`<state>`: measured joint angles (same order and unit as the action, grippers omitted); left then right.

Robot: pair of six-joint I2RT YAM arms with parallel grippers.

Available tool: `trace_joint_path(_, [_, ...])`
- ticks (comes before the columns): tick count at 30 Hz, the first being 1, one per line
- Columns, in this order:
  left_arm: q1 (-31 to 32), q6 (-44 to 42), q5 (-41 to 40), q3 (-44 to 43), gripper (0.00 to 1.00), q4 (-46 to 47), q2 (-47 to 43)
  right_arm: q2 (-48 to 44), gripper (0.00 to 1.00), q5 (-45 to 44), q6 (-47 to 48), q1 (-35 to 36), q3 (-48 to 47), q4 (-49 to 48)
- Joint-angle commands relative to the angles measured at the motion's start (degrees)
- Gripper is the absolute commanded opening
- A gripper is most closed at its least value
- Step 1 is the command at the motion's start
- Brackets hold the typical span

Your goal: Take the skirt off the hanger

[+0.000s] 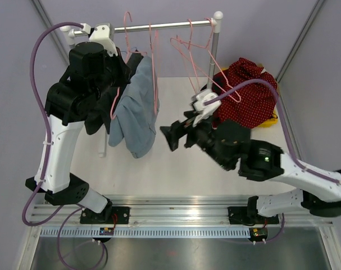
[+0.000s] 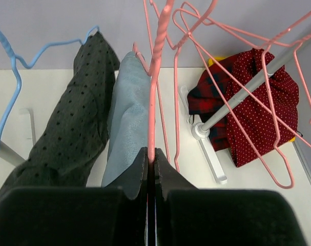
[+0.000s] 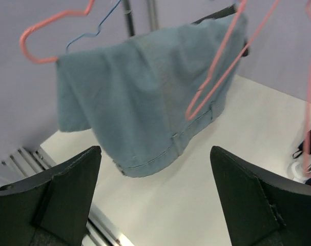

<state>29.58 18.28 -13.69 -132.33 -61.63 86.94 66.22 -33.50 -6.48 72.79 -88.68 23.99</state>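
Skirt: our pale blue denim skirt [image 1: 133, 112] hangs draped over a pink wire hanger [image 1: 154, 73] on the rack rail [image 1: 170, 25], above the white worktop [image 1: 176, 169] and between our two arms.
Left pincer: our left pincer [image 2: 151, 156] is clenched on the hanger's pink wire, close beside the denim. We judge it is there to steady the hanger.
Right pincer: our right pincer [image 1: 171, 136] is released, jaws wide apart, with nothing in it.
Key relation: from the right pincer the skirt lies straight ahead, toward our left, near but not touching. Its long axis runs down from the hanger to the stitched hem. The right arm is the free one and faces that lower edge, so we judge the next move is its reach into the cloth.
Materials: the denim is thick and falls in soft, broad folds with a seamed hem. The hanger wire is thin and smooth, twisted at the neck.
Neighbours: a dark dotted garment [image 2: 73, 128] on a blue hanger [image 2: 14, 82] hangs against the skirt. Bare pink hangers [image 1: 198, 50] crowd the rail, and a red dotted cloth [image 1: 246, 93] is heaped by the rack post.
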Motion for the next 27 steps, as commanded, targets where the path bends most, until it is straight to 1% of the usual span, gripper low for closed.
trace_joint_path(1, [0.65, 0.61, -1.60, -1.00, 0.00, 5.46, -1.95, 8.37, 0.95, -17.03, 4.02, 10.93, -2.19, -4.46])
trace_joint_path(4, [1.44, 1.49, -0.99, -0.91, 0.00, 5.38, -2.56, 14.53, 0.96, -19.41, 3.76, 14.56, -3.51, -8.15])
trace_joint_path(6, [2.23, 2.10, -0.81, -0.73, 0.00, 5.37, -2.82, 17.87, 0.98, -20.38, 2.97, 14.57, -4.74, -9.04])
trace_joint_path(8, [3.72, 2.37, -1.07, -0.73, 0.00, 5.46, -3.09, 19.56, 0.99, -21.26, 4.02, 14.57, -4.74, -12.46])
trace_joint_path(12, [5.66, 3.51, -1.34, -0.38, 0.00, 5.46, -3.88, 23.69, 0.99, -22.49, 5.95, 13.96, -5.27, -17.04])
trace_joint_path(16, [7.33, 5.01, -0.46, 1.02, 0.00, 6.43, -5.63, 25.98, 0.99, -21.62, 5.17, 12.20, -4.74, -20.64])
trace_joint_path(19, [7.77, 5.71, 0.60, 2.07, 0.00, 6.78, -6.95, 27.47, 0.99, -20.21, 3.49, 10.88, -4.83, -20.82])
trace_joint_path(21, [7.86, 5.80, 0.77, 2.52, 0.00, 6.87, -7.57, 28.70, 0.96, -20.12, 2.79, 10.44, -5.27, -20.65])
trace_joint_path(22, [7.86, 5.71, 0.69, 2.87, 0.00, 6.87, -7.74, 29.05, 0.94, -19.86, 2.44, 10.44, -5.27, -20.56])
trace_joint_path(26, [7.86, 4.92, 0.25, 3.48, 0.00, 7.05, -8.97, 29.85, 0.64, -19.85, -0.89, 10.35, -4.31, -18.81])
trace_joint_path(27, [7.86, 4.75, 0.16, 3.40, 0.00, 7.22, -9.06, 29.76, 0.46, -20.20, -1.86, 10.35, -3.87, -17.67])
